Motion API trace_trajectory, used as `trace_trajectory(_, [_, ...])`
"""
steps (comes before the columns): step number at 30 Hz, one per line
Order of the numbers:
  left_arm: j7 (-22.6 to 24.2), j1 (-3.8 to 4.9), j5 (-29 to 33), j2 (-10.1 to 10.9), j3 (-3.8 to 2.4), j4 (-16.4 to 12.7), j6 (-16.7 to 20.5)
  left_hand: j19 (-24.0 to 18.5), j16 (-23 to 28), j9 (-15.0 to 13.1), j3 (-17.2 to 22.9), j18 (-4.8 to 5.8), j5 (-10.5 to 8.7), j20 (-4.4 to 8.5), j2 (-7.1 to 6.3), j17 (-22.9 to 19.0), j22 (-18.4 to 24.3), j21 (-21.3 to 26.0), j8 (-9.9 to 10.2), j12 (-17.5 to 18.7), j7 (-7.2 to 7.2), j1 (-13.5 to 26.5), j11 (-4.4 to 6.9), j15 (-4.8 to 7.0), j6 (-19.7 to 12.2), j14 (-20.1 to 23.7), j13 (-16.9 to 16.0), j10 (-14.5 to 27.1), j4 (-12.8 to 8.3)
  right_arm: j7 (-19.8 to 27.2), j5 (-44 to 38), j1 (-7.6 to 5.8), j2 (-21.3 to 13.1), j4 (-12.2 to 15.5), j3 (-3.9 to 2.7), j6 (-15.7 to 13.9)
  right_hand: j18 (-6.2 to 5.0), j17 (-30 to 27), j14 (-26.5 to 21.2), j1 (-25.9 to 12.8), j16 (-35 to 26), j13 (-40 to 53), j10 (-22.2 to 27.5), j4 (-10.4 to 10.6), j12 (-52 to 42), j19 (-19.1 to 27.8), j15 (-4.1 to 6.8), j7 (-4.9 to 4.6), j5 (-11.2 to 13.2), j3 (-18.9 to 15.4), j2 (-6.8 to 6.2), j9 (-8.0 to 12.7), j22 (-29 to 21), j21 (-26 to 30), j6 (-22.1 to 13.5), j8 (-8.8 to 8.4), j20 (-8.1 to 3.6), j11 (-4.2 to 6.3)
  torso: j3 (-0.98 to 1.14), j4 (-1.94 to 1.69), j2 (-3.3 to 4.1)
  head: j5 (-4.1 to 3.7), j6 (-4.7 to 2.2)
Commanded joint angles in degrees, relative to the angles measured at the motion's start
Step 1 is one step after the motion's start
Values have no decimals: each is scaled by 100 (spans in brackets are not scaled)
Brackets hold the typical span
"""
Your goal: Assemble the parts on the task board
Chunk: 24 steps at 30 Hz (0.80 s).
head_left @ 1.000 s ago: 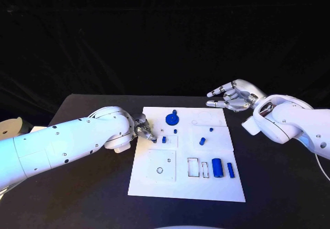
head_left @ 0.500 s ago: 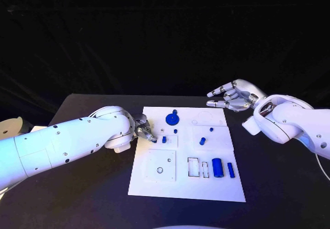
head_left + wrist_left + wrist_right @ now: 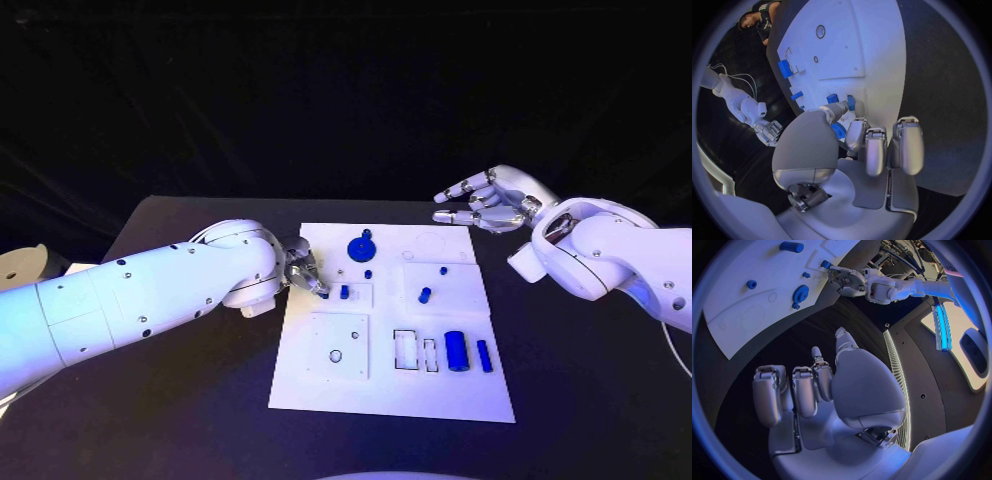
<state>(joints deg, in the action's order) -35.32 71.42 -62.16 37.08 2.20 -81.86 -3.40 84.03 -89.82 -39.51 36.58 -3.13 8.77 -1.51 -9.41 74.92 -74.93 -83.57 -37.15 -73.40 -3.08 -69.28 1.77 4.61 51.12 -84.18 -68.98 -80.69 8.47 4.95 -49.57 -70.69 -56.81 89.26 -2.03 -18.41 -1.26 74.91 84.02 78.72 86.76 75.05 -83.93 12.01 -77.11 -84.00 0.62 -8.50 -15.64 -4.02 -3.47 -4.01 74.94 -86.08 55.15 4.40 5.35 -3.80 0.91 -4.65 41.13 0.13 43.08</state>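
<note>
Now the left hand [image 3: 304, 275] sits low at the board's [image 3: 433, 395] left edge, near its far corner, fingertips down beside a small blue peg [image 3: 343, 292] standing in a square recess. From the left wrist view, the thumb and a finger [image 3: 837, 111] close around a small blue part [image 3: 832, 98] right at the board [image 3: 873, 50]; whether that is the peg itself or another piece I cannot tell. The other fingers curl in loosely.

Off the board's far right corner, the right hand [image 3: 489, 205] hangs above the table [image 3: 173, 420], thumb and index finger extended close together, the other fingers curled in, holding nothing; its wrist view shows the hand [image 3: 817, 390] equally empty.

On the board, a blue gear [image 3: 361, 248] lies near the far edge, with a small stub [image 3: 368, 274] just nearer the robot. A short pin [image 3: 424, 295] lies tilted near the middle. Toward the near right, a thick cylinder [image 3: 456, 351] and a thin bar [image 3: 483, 357] lie side by side, next to two outlined slots [image 3: 415, 351].
</note>
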Motion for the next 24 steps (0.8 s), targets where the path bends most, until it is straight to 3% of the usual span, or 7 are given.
trace_trajectory(1, [-88, -41, 27, -68, 43, 26, -356, 132, -18, 13, 679, 74, 20, 22, -9, 1508, -575, -3, -13, 36, 107, 113, 25, 35, 163, -582, 16, -36, -630, 47, -41, 4, 0, 7, 0, 64, -40, 932, 463, -33, -31, 861, -83, 3, -8, -244, 28, 8, -16, -26, 26, 2, 839, 40, 39, 6, -26, 41, -1, 5, 3, -5, 7])
trace_trajectory(24, [-136, -46, -14, -179, 60, 149, -393, 193, -18, 45, 252, 100, 8, 78, -30, 1508, -688, -71, -48, -170, 234, 644, 126, 111, 413, -582, -234, -176, -384, 44, -41, 4, -7, 8, 0, 69, -40, 932, 463, -33, -31, 861, -83, 3, -8, -244, 28, 8, -16, -26, 26, 2, 839, 40, 39, 6, -26, 41, 3, -2, -2, -19, 35])
